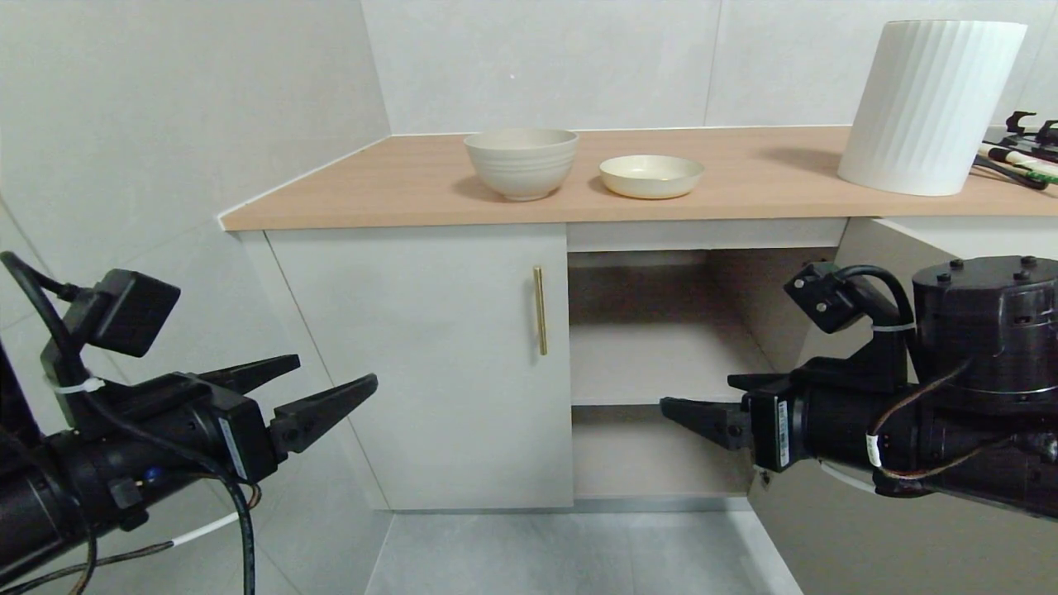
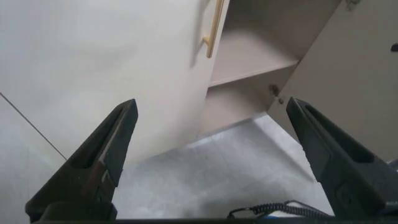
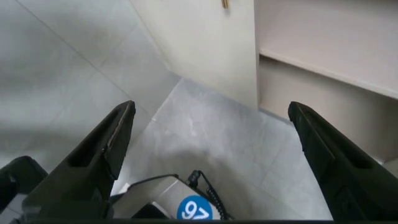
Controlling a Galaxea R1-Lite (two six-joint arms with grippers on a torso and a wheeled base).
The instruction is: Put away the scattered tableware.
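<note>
One bowl [image 1: 521, 163] on wooden countertop [image 1: 769, 178]

Wooden countertop [image 1: 397, 186], bowl [image 1: 521, 162], shallow dish [image 1: 651, 176], white ribbed cylinder [image 1: 930, 106]

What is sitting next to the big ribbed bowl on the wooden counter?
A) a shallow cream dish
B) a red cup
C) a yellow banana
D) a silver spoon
A: a shallow cream dish sits on the light wooden counter beside the ribbed beige bowl, with a small gap between them.
</note>
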